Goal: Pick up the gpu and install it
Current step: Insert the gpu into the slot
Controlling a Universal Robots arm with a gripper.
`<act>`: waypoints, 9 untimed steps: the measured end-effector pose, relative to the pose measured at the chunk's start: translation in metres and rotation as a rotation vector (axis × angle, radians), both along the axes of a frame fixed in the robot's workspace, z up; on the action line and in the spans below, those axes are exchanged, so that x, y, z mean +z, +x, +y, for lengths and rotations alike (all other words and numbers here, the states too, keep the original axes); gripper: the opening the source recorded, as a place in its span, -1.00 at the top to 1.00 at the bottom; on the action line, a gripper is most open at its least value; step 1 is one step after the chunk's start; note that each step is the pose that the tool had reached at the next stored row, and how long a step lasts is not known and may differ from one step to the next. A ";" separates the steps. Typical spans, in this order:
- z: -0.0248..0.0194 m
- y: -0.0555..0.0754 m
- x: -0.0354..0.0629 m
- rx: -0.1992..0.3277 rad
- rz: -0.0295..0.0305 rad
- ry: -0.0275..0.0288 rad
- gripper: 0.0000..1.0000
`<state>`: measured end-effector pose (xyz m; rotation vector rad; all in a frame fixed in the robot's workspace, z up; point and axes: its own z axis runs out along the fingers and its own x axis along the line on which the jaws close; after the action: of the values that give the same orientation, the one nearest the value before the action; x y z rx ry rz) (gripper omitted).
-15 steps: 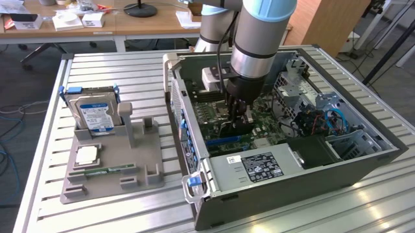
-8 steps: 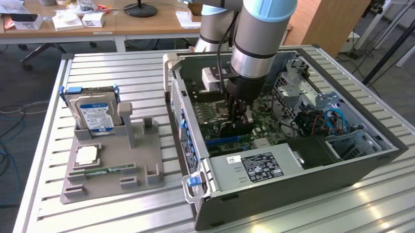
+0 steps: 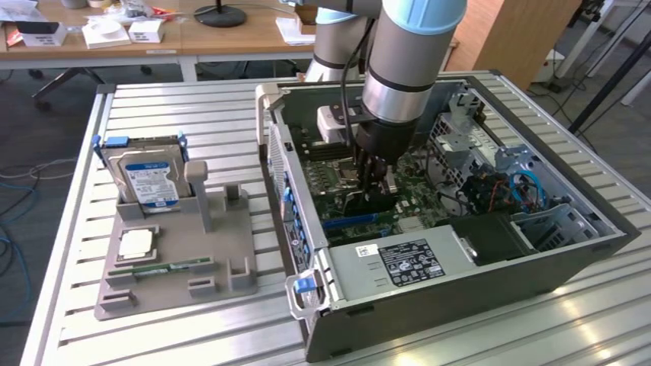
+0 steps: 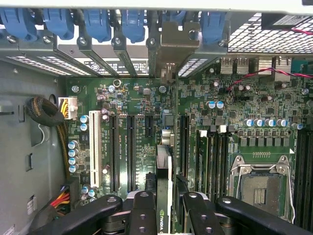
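Hand (image 4: 168,208) clamped on the gpu (image 4: 167,171): black fingers (image 4: 143,210) pressed against both faces of the thin card, a green logo patch showing between them. Fingertips themselves in sight near the picture's lower edge in the wrist view. Holds the card edge-on above the motherboard (image 4: 132,103), seen from the wrist as a thin edge, both faces hidden. Card running away from the hand towards the rear wall of the open computer case (image 3: 458,290) and ending in the grey metal bracket (image 4: 168,46), standing among the blue slot clips (image 4: 98,22). Contact between bracket and slot frame: cannot tell. Lower edge seated in a slot or hanging just above one: cannot tell either, hidden behind the card itself and the fingers. In the exterior view, partly covered by the fingers, its broad dark face showing below and to both sides of them.

Just beside the card, long black expansion slots (image 4: 131,152) and a white one (image 4: 94,147); farther off, the open processor socket (image 4: 259,183). Sleeved cable bundle (image 4: 41,110) against the case wall, its far end out of sight. Power supply (image 3: 402,263) with its label at the case's near end; blue cables (image 3: 524,191) half buried among the drive cages.

On the counter (image 3: 183,107), at the exterior view's left and well apart from the case, a grey holder (image 3: 239,252) carrying a hard drive (image 3: 151,179) upright, plus a processor chip (image 3: 136,244) and a green memory stick (image 3: 163,268) lying flat. Desks behind cut off by the frame, their small items too small to tell.
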<state>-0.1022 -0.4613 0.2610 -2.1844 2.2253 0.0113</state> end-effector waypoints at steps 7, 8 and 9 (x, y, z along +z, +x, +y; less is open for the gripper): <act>0.0000 0.000 -0.0027 0.000 -0.0001 0.0001 0.48; 0.0000 0.000 -0.0034 0.000 -0.0001 0.0001 0.48; 0.0000 0.000 -0.0039 0.000 0.0000 0.0000 0.48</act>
<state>-0.1022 -0.4613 0.2570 -2.1844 2.2253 0.0113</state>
